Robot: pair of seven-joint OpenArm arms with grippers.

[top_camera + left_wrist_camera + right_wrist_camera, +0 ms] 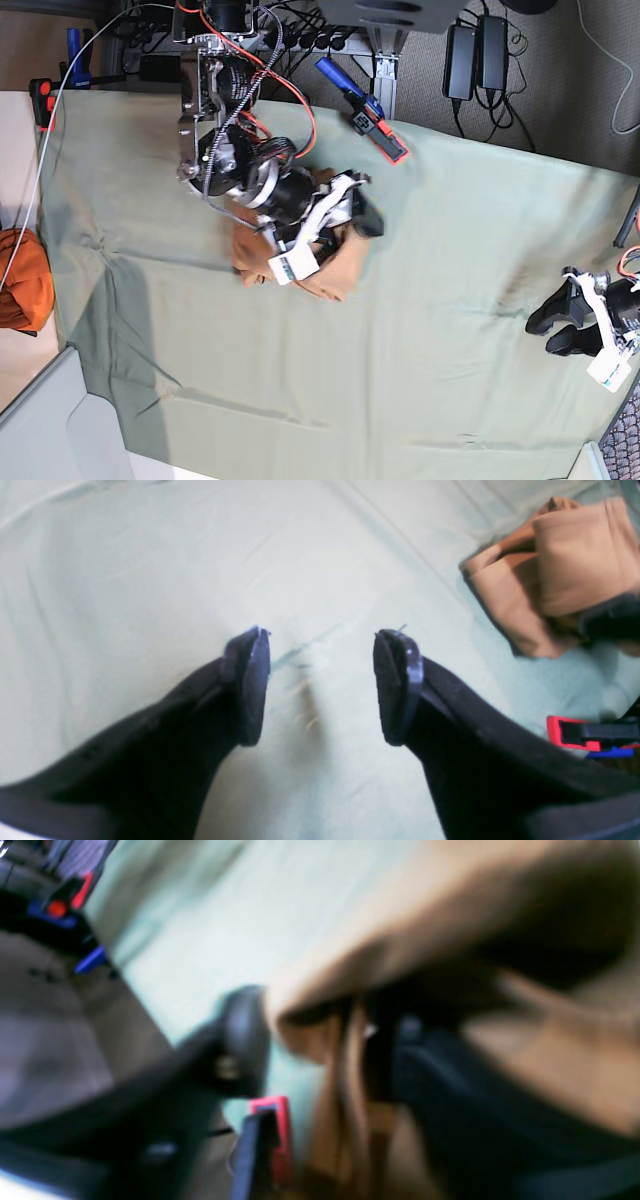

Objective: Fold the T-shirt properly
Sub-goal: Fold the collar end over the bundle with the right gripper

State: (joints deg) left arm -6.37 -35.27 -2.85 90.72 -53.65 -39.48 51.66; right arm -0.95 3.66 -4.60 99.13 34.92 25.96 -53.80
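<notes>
Clearly the left gripper (320,680) stands released, its jaws wide apart with only bare green cloth (200,570) between and ahead of them; nothing is held. Off to the far side of one jaw, well apart, lies the T-shirt (565,570), bunched into a folded tan heap on that cloth. In the base view the right gripper (352,212) sits on top of this heap (335,270), over the worktop's middle. Its wrist view is badly blurred: the two fingers (240,1040) show a gap, and tan fabric (550,1055) hangs between and beyond them, but whether the jaws grip it I cannot tell. A red clamp (280,1135) shows below the jaws. An orange bundle (22,280) lies at the worktop's edge.
</notes>
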